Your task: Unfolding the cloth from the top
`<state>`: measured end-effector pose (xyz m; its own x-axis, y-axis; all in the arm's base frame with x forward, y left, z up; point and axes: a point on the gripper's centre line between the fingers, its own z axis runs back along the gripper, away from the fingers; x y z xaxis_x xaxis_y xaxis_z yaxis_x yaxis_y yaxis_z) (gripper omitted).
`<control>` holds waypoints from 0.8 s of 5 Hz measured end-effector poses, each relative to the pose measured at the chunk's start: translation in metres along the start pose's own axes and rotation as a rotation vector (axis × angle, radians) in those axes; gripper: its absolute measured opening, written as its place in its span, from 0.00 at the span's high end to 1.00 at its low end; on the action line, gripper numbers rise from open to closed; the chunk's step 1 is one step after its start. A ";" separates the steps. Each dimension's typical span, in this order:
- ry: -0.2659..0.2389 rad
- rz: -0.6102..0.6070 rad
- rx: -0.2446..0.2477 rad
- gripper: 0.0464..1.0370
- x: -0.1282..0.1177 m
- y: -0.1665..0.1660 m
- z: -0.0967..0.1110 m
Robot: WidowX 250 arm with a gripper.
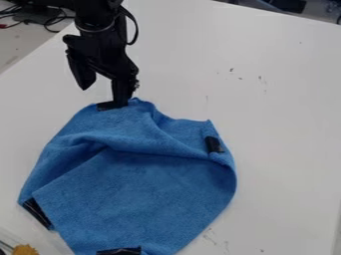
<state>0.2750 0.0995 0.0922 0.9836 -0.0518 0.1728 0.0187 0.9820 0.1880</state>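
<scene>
Blue cloth (pixel 143 194): left and centre of the frame, mostly lower half, bottom edge near or past the frame's lower border. Lower part lies fairly flat. Upper part is still work to do: a thick fold runs from the left side across to the right edge, with loose creases above it.

Black patches on it: top patch (pixel 112 106) at the upper edge, right patch (pixel 214 144) on the bunched right side, lower-left patch (pixel 37 213) at that corner, bottom patch (pixel 120 251) at the frame's lower border.

Gripper (pixel 102 97) is upper left, above the cloth's top edge. Jaws spread wide, nothing clamped. One tip is down at the top patch, looks to be touching; the other hangs off to the left, clear of the cloth.

Status, my read: partly unfolded. Left to do: open out the top fold and square up the right side. Next would be a pinch on the top edge, then a pull toward the top of the frame. Risk: catching two layers, or dragging the whole cloth over the worktop (pixel 279 124).
</scene>
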 end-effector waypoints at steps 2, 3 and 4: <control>-0.065 -0.073 -0.020 0.04 0.043 0.008 -0.026; -0.081 -0.052 -0.034 0.04 0.055 0.019 -0.052; -0.071 -0.049 -0.046 0.04 0.055 0.025 -0.072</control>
<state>0.3428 0.1341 0.0368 0.9662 -0.1112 0.2325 0.0765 0.9852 0.1534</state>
